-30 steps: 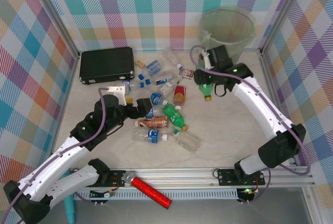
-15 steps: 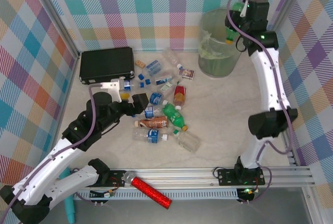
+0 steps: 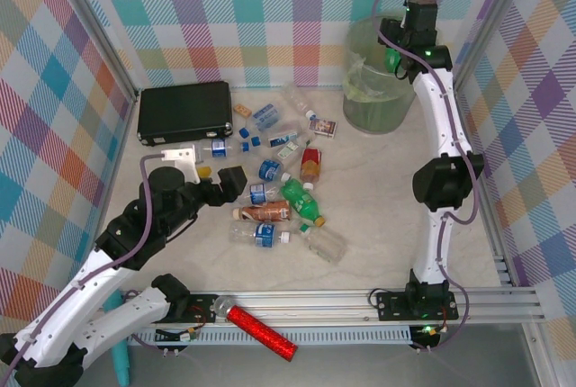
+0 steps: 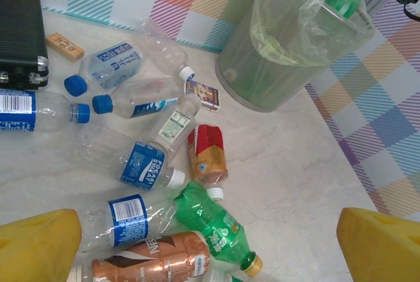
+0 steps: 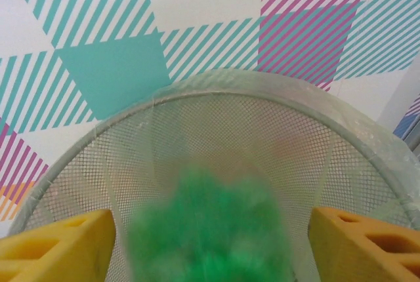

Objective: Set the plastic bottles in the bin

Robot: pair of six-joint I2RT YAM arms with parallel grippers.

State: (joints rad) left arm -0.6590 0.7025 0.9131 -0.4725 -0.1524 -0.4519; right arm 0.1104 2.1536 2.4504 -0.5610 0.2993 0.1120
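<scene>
Several plastic bottles (image 3: pixel 274 198) lie in a heap mid-table: clear ones with blue labels, a brown one (image 4: pixel 154 262), a red one (image 4: pixel 209 154) and a green one (image 4: pixel 216 226). My left gripper (image 3: pixel 220 182) hovers open at the heap's left edge; in the left wrist view its yellow pads (image 4: pixel 39 246) flank the green and brown bottles without touching them. My right gripper (image 3: pixel 398 45) is raised over the bin (image 3: pixel 364 103). Its jaws stand open, and a blurred green bottle (image 5: pixel 210 229) drops between them towards the bin's mesh wall (image 5: pixel 216 131), clear of both pads (image 5: pixel 59 246).
A flat black case (image 3: pixel 184 110) lies at the back left. A small printed box (image 3: pixel 324 128) sits between the heap and the bin. A red glittery cylinder (image 3: pixel 261 333) rests on the front rail. Checked walls close in the back and sides.
The right arm swung up from the table to above the bin with the green bottle, then opened its jaws and the bottle is falling. The left arm drew back slightly.
</scene>
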